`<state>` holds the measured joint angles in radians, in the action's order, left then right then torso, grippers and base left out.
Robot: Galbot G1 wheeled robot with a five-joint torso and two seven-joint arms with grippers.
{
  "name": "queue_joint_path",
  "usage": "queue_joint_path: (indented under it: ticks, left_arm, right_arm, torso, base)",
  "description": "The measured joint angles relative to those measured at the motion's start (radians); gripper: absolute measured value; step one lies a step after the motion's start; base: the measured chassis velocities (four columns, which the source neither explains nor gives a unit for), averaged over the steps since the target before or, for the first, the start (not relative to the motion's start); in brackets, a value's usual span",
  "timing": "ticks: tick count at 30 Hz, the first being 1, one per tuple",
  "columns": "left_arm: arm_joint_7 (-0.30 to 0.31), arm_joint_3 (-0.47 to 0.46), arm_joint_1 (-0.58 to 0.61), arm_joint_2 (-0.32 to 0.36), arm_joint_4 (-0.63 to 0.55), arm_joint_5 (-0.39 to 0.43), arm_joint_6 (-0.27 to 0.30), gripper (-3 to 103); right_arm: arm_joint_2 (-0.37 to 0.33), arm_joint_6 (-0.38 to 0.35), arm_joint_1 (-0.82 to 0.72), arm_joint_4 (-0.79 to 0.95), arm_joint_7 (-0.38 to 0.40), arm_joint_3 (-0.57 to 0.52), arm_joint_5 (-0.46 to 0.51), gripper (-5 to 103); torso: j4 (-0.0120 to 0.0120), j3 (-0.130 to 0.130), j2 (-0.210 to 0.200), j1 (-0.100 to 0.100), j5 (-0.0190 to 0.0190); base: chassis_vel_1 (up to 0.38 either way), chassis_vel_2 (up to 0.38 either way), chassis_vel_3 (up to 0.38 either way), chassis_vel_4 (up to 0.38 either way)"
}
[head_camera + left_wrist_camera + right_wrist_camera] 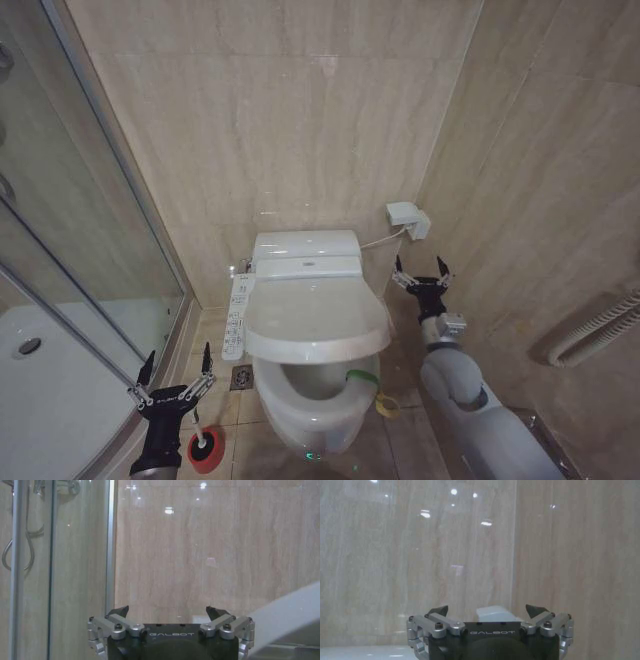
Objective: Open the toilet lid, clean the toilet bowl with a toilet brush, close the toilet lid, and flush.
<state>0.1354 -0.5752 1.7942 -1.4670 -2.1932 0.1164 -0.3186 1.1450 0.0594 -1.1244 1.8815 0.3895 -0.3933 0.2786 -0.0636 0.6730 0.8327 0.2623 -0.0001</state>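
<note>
The toilet lid [315, 315] stands part-way up, its glossy white front edge hanging over the toilet bowl [318, 380]. A green-yellow strap [363, 377] lies at the lid's right front edge. The toilet brush [203, 439] sits in its red cup holder [209, 452] on the floor left of the toilet. My left gripper [175, 372] is open just above that holder, holding nothing; its wrist view shows the left gripper [167, 611] facing the wall, with the lid's edge [292, 615] beside it. My right gripper [422, 268] is open to the right of the toilet, near the wall, and empty [487, 609].
A glass shower enclosure [90, 230] and white shower tray [60, 390] fill the left. A side control panel [238, 315] sticks out on the toilet's left, above a floor drain [241, 377]. A white wall box [408, 218] and a ribbed hose [600, 325] are on the right.
</note>
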Motion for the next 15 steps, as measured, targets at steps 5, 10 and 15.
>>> queue_joint_path:
  ticks: [5,10,15]
  left_arm:
    - [0.000,0.000,0.000,0.000,0.000,0.000,0.000,100]
    - [0.000,0.000,0.000,0.000,0.000,0.000,0.000,100]
    - [0.000,0.000,0.000,0.000,0.000,0.000,0.000,100]
  right_arm:
    - [0.030,0.015,-0.074,0.039,-0.015,-0.070,-0.030,100]
    - [0.053,-0.012,-0.171,0.106,-0.047,-0.120,-0.046,100]
    - [0.061,-0.049,-0.260,0.174,-0.148,-0.156,-0.043,100]
  torso:
    - [0.0000,0.000,0.000,0.000,0.0001]
    - [0.0001,0.000,0.000,0.000,0.0001]
    - [-0.0002,0.000,0.000,0.000,0.0001]
  base:
    - [0.000,0.000,0.000,0.000]
    - [0.000,0.000,0.000,0.000]
    - [0.000,0.000,0.000,0.000]
